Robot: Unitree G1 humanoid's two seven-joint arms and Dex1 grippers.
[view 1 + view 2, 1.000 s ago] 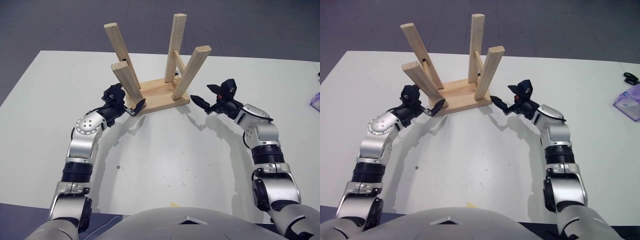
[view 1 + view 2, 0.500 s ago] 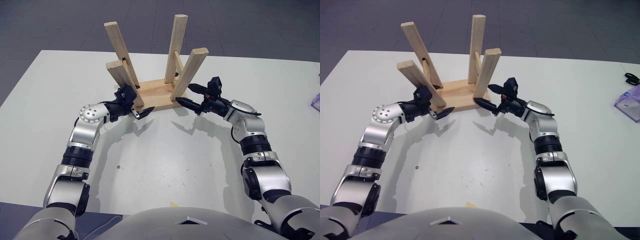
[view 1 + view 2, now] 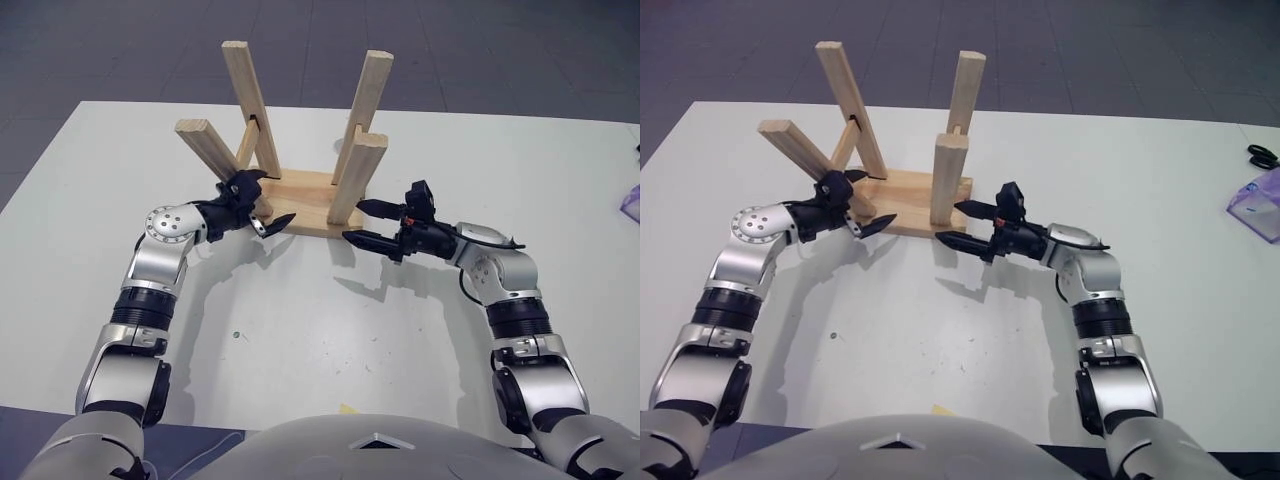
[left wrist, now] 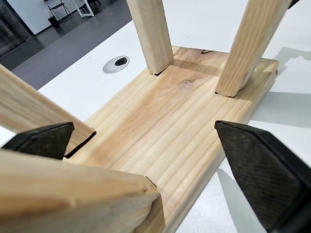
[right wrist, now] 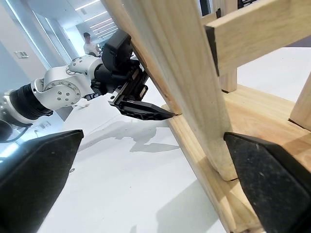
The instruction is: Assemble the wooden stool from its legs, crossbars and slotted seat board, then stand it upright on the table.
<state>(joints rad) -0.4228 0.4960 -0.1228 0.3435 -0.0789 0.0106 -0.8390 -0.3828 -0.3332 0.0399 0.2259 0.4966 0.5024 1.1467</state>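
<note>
A: Left gripper [image 3: 270, 197], is it holding anything?
B: No, wide open at the stool [image 3: 300, 190]'s left end.
A: And the right gripper [image 3: 354, 220]?
B: Wide open too, by a leg [image 3: 352, 180]. The stool sits upside down on the table [image 3: 300, 330]

The legs [image 3: 250, 95] are pale honey-blond wood with fine straight grain. The seat board [image 4: 165, 121] is the same light wood, streaked with warmer reddish-brown grain. The table [image 3: 330, 330] is plain white and the floor [image 3: 120, 40] dark grey. The left hand [image 3: 268, 198] and right hand [image 3: 355, 220] are black. A small container [image 3: 1260, 205] is lilac, and the scissors [image 3: 1262, 155] are black.
</note>
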